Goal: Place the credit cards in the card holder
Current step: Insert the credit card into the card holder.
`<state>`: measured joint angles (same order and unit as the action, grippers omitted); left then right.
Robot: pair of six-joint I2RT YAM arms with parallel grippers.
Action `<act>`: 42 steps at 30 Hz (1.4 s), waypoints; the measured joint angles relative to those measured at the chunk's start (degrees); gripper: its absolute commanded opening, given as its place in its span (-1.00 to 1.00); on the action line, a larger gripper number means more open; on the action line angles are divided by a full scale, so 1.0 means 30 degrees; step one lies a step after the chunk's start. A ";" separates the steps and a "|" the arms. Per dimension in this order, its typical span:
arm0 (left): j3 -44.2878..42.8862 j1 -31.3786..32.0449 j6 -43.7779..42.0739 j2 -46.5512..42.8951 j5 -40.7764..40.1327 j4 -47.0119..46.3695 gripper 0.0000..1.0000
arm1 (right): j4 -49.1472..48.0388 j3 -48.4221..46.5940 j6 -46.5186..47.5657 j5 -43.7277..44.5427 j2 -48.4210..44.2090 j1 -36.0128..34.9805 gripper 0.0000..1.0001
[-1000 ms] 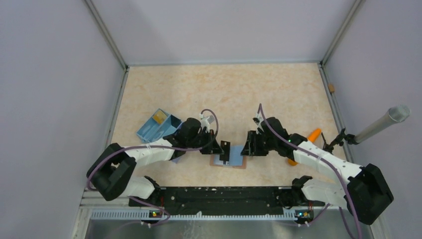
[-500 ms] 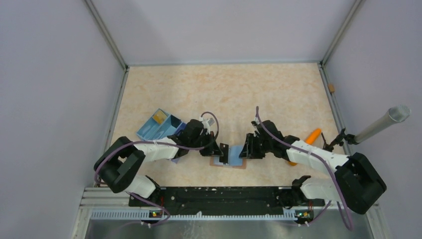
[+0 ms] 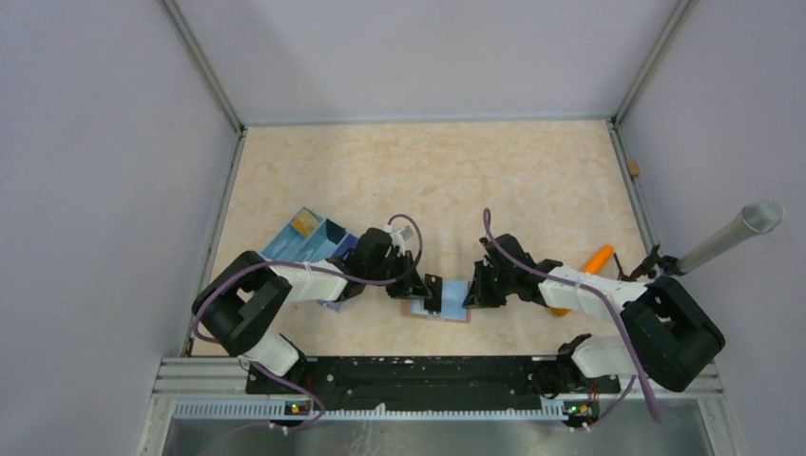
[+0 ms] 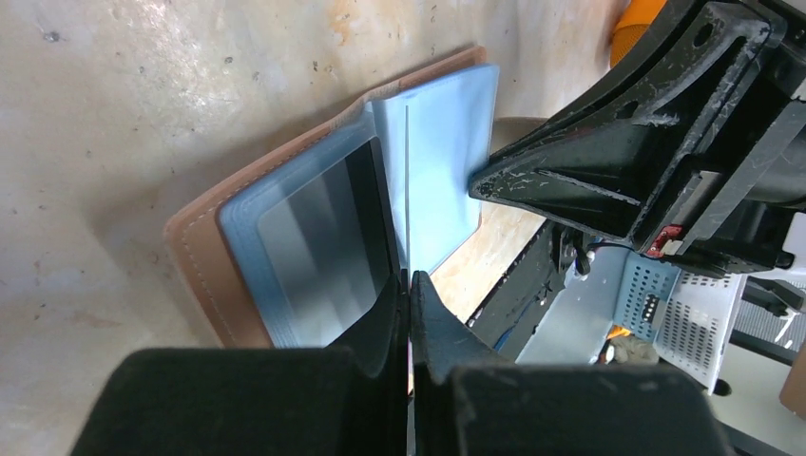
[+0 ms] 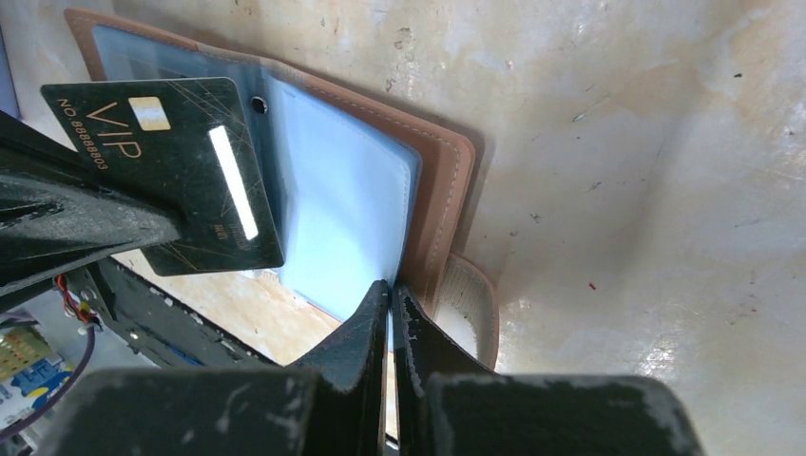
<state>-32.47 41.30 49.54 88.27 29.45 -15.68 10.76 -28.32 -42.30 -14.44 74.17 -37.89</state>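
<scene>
Card holder [image 3: 452, 304] open on the table [image 3: 380, 180], same spot as a second ago. Pinches a black VIP credit card [image 5: 181, 180] on edge in the left gripper [image 4: 409, 280], jaws tight on it, slightly lower than before. Clamps the right gripper [image 5: 391, 287] jaws together on the blue sleeve [image 5: 342, 218] edge, shifted frontward.

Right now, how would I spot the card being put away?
At the near edge of the beige table lies an open brown leather wallet with pale blue sleeves. Over it the left hand holds a black card, alone in bearing gold VIP lettering.
</scene>
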 measured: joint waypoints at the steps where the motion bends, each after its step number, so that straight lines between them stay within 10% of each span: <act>1: 0.0000 0.0000 0.0073 0.0153 0.0066 -0.0138 -1.00 | -0.0022 0.0007 0.0000 0.0015 0.0007 0.0000 -1.00; 42: -0.0080 0.0204 0.0627 0.2688 0.1384 -0.2433 -1.00 | 0.0750 -0.0459 -0.0270 0.1450 0.0029 -0.0845 -1.00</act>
<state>-32.71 41.91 51.42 96.33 33.61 -22.98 13.02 -29.69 -43.11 -10.09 74.26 -40.42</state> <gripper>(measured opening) 0.009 0.005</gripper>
